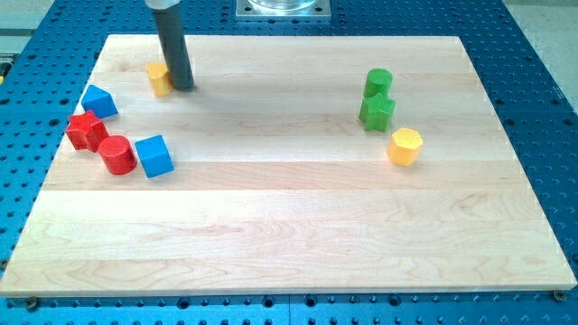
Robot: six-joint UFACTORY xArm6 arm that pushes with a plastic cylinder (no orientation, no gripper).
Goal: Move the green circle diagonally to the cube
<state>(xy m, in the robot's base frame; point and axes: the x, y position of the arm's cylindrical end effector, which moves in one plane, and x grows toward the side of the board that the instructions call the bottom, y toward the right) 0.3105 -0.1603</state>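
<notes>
The green circle (378, 82) is a short green cylinder at the view's upper right, touching a green star-shaped block (377, 112) just below it. The blue cube (154, 155) sits at the view's left, next to a red cylinder (116, 154). My tip (182, 87) is at the view's upper left, touching the right side of a small yellow block (160, 78). It is far to the left of the green circle and above the blue cube.
A red star-shaped block (87, 131) and a second blue block (98, 101) lie near the board's left edge. A yellow hexagonal block (405, 145) sits below the green star. The wooden board (298, 217) rests on a blue perforated table.
</notes>
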